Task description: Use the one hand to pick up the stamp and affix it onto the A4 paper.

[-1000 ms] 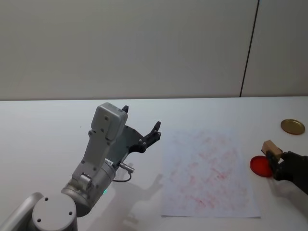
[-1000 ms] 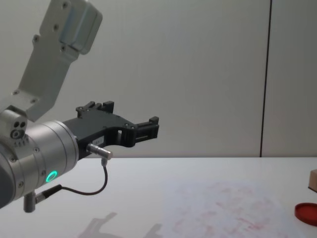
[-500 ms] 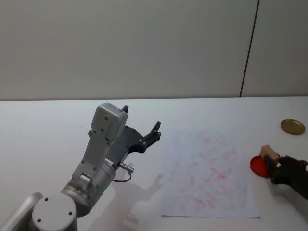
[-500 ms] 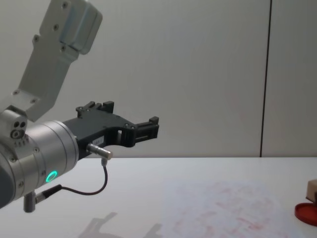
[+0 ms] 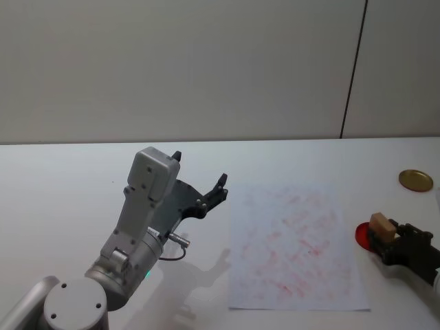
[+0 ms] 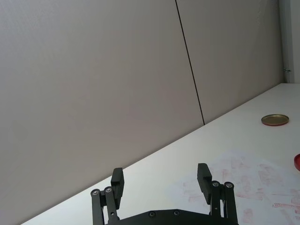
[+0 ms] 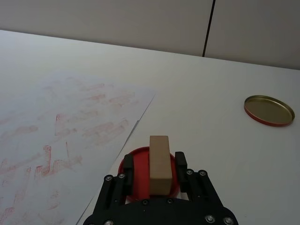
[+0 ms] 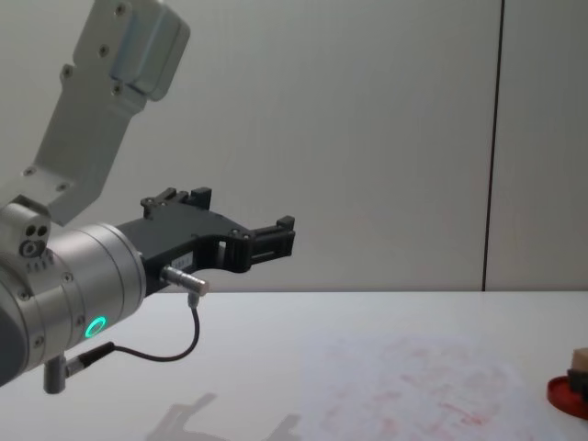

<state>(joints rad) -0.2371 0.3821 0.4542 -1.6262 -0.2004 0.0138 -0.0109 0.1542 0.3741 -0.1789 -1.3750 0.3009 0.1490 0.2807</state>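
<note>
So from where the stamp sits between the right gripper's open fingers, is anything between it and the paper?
Nothing visible. The right gripper is open around the stamp on the red ink pad, just off the A4 paper.

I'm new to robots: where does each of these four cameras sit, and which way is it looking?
Head view: high up, looking down at the A4 paper; left arm raised at left, right end effector open around the stamp at the ink pad.
Left wrist view: on the raised left arm, facing the wall past the open left end effector.
Right wrist view: behind the right end effector, looking down over the stamp.
Chest view: low, looking across the table; left arm looms large.
Head and right wrist views share the gold lid.
</note>
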